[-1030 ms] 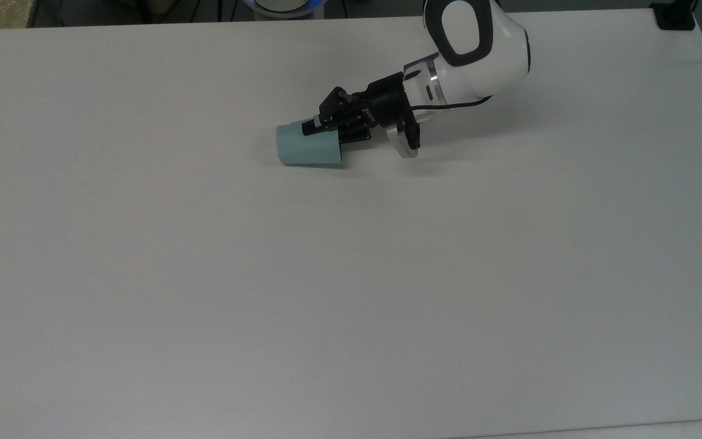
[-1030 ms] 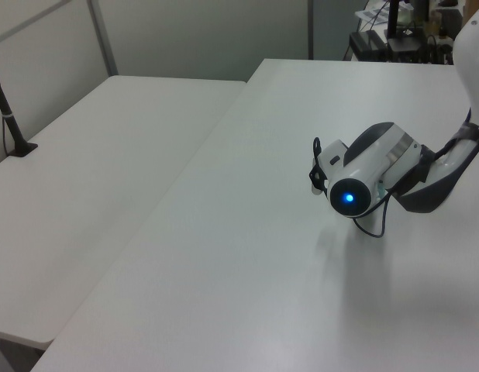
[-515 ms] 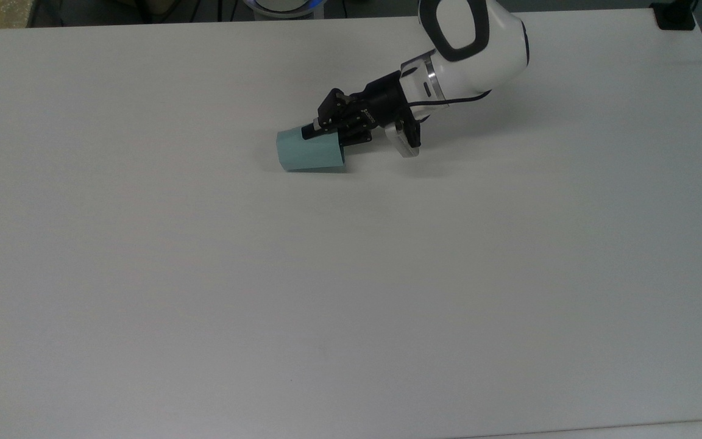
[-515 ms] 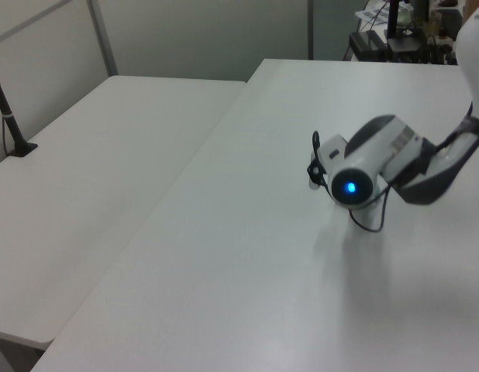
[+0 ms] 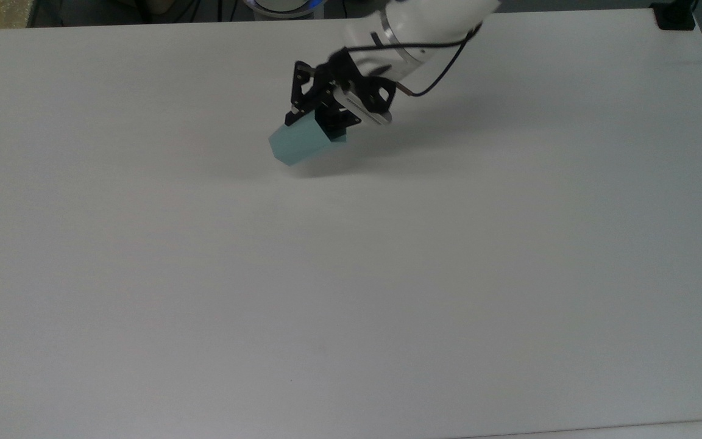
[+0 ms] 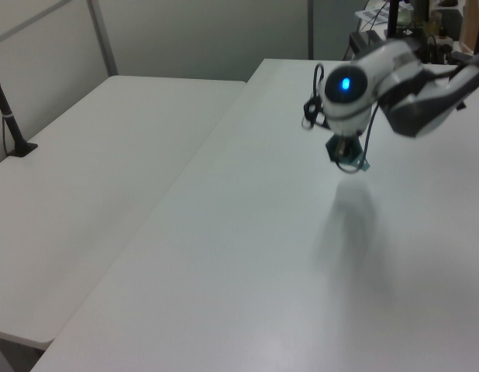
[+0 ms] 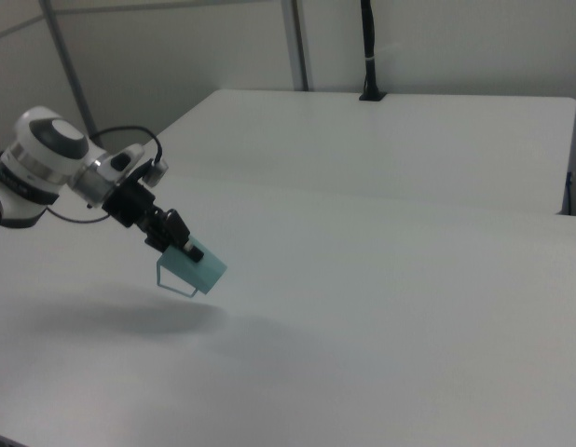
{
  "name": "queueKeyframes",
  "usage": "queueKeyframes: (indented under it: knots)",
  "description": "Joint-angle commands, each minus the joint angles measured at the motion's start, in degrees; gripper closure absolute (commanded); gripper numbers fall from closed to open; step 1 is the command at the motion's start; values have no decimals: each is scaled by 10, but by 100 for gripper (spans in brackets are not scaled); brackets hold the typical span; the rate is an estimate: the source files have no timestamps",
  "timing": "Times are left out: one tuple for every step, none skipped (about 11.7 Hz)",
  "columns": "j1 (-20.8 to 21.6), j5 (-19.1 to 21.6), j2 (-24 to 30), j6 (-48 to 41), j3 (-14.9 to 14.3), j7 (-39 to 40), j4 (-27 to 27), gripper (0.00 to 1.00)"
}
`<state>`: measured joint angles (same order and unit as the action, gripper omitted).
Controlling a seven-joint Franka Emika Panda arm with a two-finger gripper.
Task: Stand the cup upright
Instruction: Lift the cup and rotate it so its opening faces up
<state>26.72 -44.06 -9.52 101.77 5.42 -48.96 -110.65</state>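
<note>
1 cup (image 5: 298,142) is all we are handling, and it has just left the table (image 5: 351,274): a second ago it lay on its side on the surface with the gripper (image 5: 320,119) low beside it, and now we have it in the air. Reading the top view from its left to its right, the cup's narrower end comes first, pointing down toward the top view's left, then its wider end, then the black fingers closed on that wider end, then the white wrist rising toward the top view's right. In the right view the cup (image 7: 192,270) hangs tilted below the gripper (image 7: 176,247), narrow end toward the right view's right, its thin angular handle hanging from the underside, and a soft shadow on the table well below it confirms the lift. In the left view a sliver of teal (image 6: 356,161) peeks out under the wrist.

For the task, we judge this as grasp and lift done, with the rotation only partly done: the cup is neither flat nor upright. What remains is to swing the base down and set it on the table.

As for contents, we cannot see inside the cup; nothing is spilling from it.
</note>
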Motion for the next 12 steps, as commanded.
queueKeyframes:
  knots:
    - [-84, 112, 111, 82, -4, 70, -49, 100]
    - [-124, 171, 131, 95, -6, 112, -52, 100]
    - [-167, 243, 147, 100, -7, 173, -52, 100]
    - [-206, 310, 154, 110, -7, 238, -52, 100]
    - [-234, 365, 158, 123, -7, 295, -57, 100]
    - [-244, 406, 159, 147, -9, 337, -75, 100]
    - [-248, 432, 157, 189, -19, 356, -99, 100]
    - [-247, 460, 152, 253, -32, 362, -130, 100]
    - [-247, 485, 144, 312, -36, 371, -158, 100]
    - [-247, 496, 133, 341, -37, 374, -173, 100]
    - [-248, 498, 125, 349, -37, 374, -180, 100]
    - [-248, 499, 113, 353, -37, 374, -185, 100]
